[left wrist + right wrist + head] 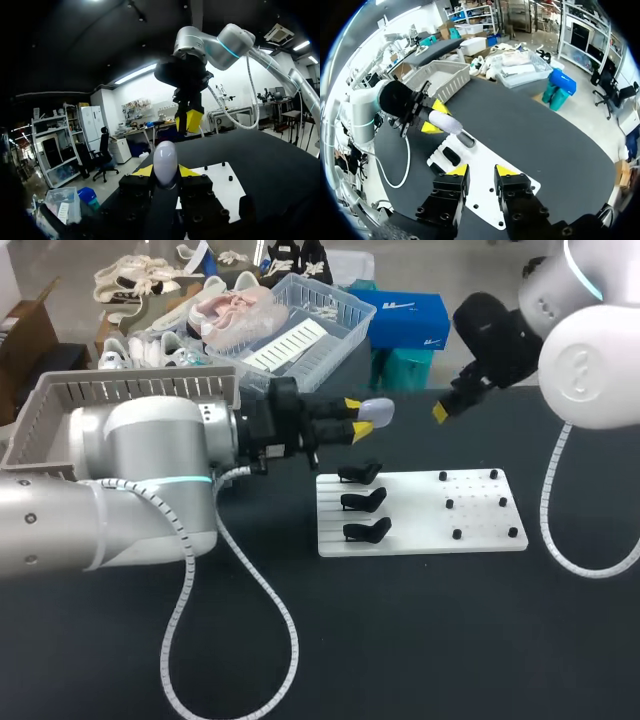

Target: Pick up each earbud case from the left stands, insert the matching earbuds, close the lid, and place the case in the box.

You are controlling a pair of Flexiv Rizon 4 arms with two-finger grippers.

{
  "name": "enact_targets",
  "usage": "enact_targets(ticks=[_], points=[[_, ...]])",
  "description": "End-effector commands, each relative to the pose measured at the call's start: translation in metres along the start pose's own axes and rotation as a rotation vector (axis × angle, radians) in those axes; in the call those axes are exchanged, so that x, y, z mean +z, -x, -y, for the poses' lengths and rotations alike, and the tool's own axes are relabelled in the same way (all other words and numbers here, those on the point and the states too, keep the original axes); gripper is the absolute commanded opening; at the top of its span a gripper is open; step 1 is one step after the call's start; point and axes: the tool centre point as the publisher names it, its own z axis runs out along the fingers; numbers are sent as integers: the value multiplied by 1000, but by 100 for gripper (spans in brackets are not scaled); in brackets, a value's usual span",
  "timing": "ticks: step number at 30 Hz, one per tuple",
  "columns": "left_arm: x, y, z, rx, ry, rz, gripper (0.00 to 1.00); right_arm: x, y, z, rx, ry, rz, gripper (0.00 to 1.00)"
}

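Dark table [400, 640]; left hand [358, 415] grips pale case [380, 412], seemingly closed.

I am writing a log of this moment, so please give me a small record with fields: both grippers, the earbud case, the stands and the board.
left gripper: shut on the earbud case, raised off the table
earbud case: pale, rounded, in the left gripper
right gripper: open, empty, raised near the board
stands: three, black, all empty, on the board's left part
board: white, flat on the dark table, black pegs on its right part
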Motion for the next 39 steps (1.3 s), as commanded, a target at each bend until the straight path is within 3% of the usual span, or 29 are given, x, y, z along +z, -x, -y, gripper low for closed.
enact_targets(ticks=[1, 10, 19, 25, 32, 39], points=[[-28, 6, -7, 14, 58, -9, 0, -2, -9, 2, 18, -11, 10, 31], [-89, -11, -50, 60, 192, -63, 0, 0, -16, 15, 84, -13, 4, 32], [-133, -33, -96, 72, 305, -90, 0, 0, -5, 17, 95, -30, 2, 32], [-148, -57, -107, 71, 315, -185, 0, 2, -1, 21, 104, -41, 33, 33], [-170, -72, -119, 53, 358, -193, 0, -5, 6, 17, 18, -49, 151, 36], [-193, -84, -114, 24, 390, -209, 0, -1, 10, 22, 28, -38, 162, 36]])
